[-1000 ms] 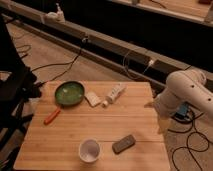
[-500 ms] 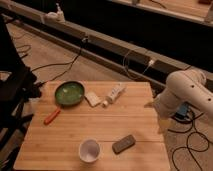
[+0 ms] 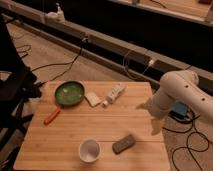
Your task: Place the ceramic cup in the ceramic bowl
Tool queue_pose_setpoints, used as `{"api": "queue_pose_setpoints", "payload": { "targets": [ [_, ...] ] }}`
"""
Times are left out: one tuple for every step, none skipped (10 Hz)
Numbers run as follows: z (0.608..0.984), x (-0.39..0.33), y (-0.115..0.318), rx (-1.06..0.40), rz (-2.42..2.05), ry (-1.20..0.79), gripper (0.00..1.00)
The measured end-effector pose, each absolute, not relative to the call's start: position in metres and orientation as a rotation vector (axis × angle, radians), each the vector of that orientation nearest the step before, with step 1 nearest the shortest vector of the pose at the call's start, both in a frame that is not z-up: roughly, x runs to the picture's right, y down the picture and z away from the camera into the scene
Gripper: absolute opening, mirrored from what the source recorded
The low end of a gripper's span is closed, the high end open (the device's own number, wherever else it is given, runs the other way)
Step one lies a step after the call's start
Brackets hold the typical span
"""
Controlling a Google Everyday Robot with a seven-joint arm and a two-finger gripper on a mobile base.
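The ceramic cup (image 3: 89,150), small, plain white and upright, stands near the front edge of the wooden table (image 3: 75,127). The ceramic bowl (image 3: 69,93), a shallow green dish with a dark rim and an orange-red handle (image 3: 52,116), sits at the table's back left. My white arm (image 3: 180,92) reaches in from the right. My gripper (image 3: 155,126) hangs by the table's right edge, well to the right of the cup and far from the bowl. Nothing is seen in it.
A white bottle with a cap (image 3: 114,94) lies at the back middle, beside a small pale block (image 3: 92,98). A dark flat object (image 3: 123,143) lies right of the cup. Cables run across the floor. A dark chair (image 3: 12,85) stands at the left.
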State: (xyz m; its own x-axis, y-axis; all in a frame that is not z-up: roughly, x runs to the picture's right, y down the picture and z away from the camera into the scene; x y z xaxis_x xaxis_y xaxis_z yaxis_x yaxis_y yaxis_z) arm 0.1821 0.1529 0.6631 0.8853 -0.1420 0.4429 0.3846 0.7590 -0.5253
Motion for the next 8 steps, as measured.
{"api": "queue_pose_setpoints", "payload": {
  "targets": [
    [0.659,0.161,0.155,-0.638,-0.35,-0.43,0.8],
    [0.657,0.146,0.157,-0.631,-0.381,-0.453,0.8],
    [0.654,0.128,0.159,-0.624,-0.42,-0.482,0.8],
    [0.65,0.108,0.163,-0.621,-0.46,-0.514,0.8],
    [0.646,0.087,0.17,-0.62,-0.507,-0.549,0.8],
    [0.641,0.068,0.179,-0.619,-0.556,-0.582,0.8],
    [0.636,0.05,0.187,-0.618,-0.6,-0.614,0.8],
    [0.63,0.034,0.197,-0.62,-0.645,-0.646,0.8]
  ]
}}
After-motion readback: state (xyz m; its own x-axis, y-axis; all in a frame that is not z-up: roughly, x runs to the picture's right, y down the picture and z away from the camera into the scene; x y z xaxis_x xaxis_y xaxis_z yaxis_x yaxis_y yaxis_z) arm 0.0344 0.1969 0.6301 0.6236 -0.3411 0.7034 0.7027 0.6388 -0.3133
